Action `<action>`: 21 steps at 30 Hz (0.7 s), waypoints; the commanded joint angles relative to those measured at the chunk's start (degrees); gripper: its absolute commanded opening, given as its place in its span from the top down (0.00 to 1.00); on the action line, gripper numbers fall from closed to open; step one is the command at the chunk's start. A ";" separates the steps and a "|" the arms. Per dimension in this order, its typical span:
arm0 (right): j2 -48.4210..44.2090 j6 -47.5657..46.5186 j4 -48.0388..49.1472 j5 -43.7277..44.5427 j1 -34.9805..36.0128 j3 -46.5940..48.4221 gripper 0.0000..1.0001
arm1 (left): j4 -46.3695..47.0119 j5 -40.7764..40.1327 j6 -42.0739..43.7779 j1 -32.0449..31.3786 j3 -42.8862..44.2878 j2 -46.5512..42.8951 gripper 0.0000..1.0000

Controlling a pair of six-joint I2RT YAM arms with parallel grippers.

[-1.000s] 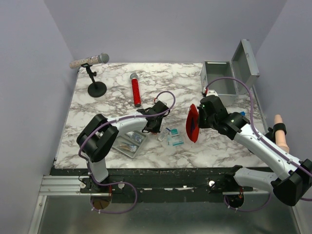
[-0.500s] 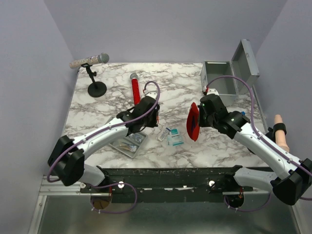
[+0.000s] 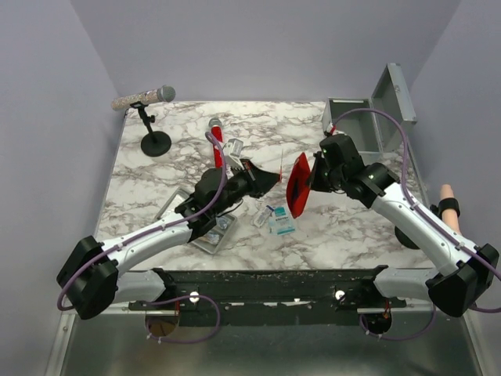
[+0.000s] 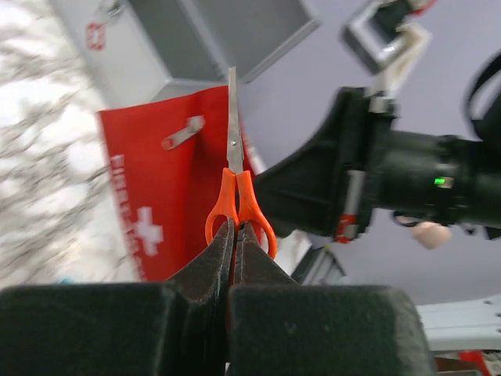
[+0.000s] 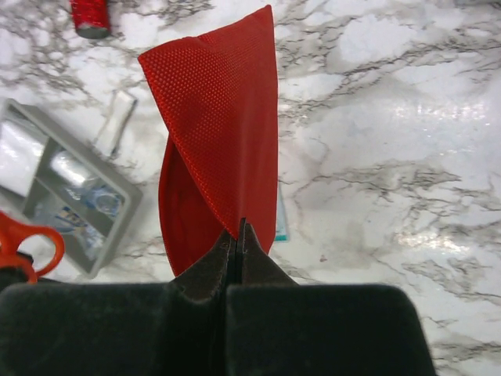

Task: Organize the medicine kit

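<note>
My left gripper (image 4: 235, 229) is shut on the orange handles of a small pair of scissors (image 4: 233, 149), blade pointing away, towards a red first-aid pouch (image 4: 156, 196) with a white cross. In the top view the left gripper (image 3: 264, 178) is raised over the table's middle, the thin scissors (image 3: 280, 162) just left of the pouch (image 3: 297, 186). My right gripper (image 5: 238, 233) is shut on the pouch's (image 5: 223, 133) edge and holds it hanging above the marble, its mouth gaping to the left. The medicine kit (image 3: 354, 128), a grey metal box with its lid (image 3: 395, 92) open, stands at the back right.
A shallow grey tray (image 3: 205, 232) with small packets lies under the left arm, also visible as the tray (image 5: 74, 200) in the right wrist view. Loose packets (image 3: 275, 220) lie below the pouch. A red cylinder (image 3: 218, 142) and a microphone on a stand (image 3: 149, 99) stand at the back left.
My left gripper shut on the scissors, lifted them off the table and swung right towards the pouch. My right gripper shifted the pouch slightly left and back.
</note>
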 commanded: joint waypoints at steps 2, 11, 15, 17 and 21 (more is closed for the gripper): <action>1.02 4.52 -0.74 -9.15 -1.21 3.86 0.99 | 19.92 3.13 -3.11 -2.56 0.54 3.03 1.00; 0.41 5.40 -1.09 -12.50 -2.70 4.39 0.99 | 24.41 4.36 -2.49 -4.06 -1.39 8.48 1.00; 0.06 5.49 -1.09 -12.50 -2.97 4.48 0.99 | 22.93 4.53 -2.49 -4.06 -2.18 9.98 1.00; -0.03 5.31 -1.09 -12.33 -3.05 4.48 0.99 | 22.13 3.83 -2.23 -4.06 -2.97 9.63 1.00; -0.30 4.87 -1.09 -12.15 -3.32 4.65 0.99 | 19.76 3.04 -1.18 -4.14 -4.12 9.36 1.00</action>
